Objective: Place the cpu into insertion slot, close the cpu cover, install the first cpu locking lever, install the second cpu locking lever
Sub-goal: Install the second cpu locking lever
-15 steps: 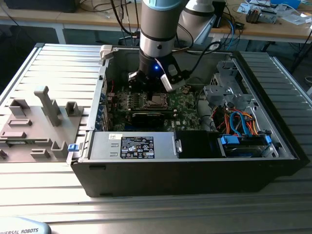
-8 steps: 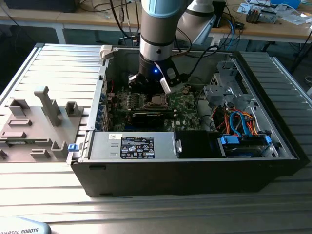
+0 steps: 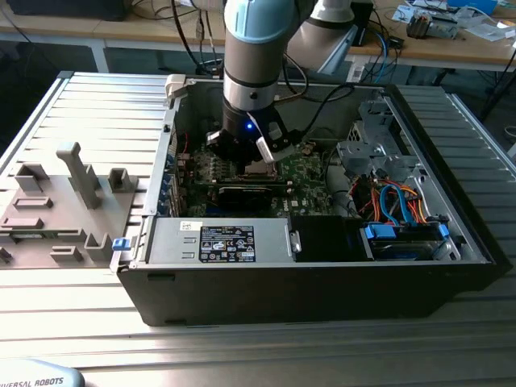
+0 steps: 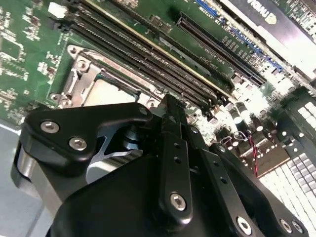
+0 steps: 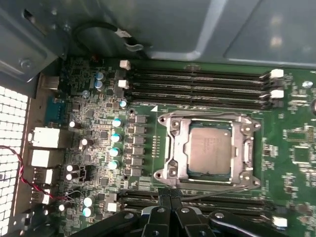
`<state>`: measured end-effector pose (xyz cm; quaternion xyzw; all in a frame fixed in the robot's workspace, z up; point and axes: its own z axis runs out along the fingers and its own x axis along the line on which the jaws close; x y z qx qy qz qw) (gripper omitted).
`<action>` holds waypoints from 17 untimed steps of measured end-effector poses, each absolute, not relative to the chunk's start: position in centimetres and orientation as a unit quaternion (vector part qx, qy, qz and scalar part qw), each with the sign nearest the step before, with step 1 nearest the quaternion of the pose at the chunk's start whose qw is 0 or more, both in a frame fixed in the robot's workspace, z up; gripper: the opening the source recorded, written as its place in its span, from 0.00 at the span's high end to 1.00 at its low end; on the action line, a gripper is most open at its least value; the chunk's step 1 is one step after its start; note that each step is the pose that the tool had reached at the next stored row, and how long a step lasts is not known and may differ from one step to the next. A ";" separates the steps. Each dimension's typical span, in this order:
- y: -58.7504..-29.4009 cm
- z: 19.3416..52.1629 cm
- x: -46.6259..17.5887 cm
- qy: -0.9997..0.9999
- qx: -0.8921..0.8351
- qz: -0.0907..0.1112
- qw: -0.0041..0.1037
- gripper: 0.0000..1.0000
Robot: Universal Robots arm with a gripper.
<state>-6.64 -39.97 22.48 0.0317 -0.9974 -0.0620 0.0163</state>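
1. While the arm reaches down into the open computer case (image 3: 322, 274) at the middle of the exterior view, its pincer (image 3: 256, 165) hangs low over the green motherboard (image 3: 306, 173), right above the socket area.
2. Its fingers (image 5: 170, 205) show at the bottom edge of the first wrist view, pressed together with nothing between them, just below the socket's lower rim.
3. At the centre right of the first wrist view, the cpu (image 5: 211, 148) lies flat inside the insertion slot (image 5: 174, 148), its dull silver top facing up.
4. Around the chip lies the cpu cover (image 5: 244, 148), a silver metal frame lying down on the socket with the chip showing through its cut-out.
5. Thin wire levers run along the socket's edges; I cannot tell whether they are latched.
6. Rows of long black memory slots (image 5: 197, 89) run above the socket in the first wrist view, and another row runs below it beside the fingertips.
7. Towards the exterior view's left, a grey fixture plate (image 3: 56, 210) with upright holders rests on the ribbed metal bench (image 3: 97, 105) beside the case.
8. Inside the case, a long black card (image 3: 254, 196) lies just below the pincer in the exterior view.
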 end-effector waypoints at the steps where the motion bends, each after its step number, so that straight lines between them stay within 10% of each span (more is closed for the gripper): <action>1: -40.1 22.2 -6.7 -0.997 0.032 -0.062 0.016 0.89; 17: -40.4 21.0 -7.2 -0.995 0.033 -0.092 0.016 0.89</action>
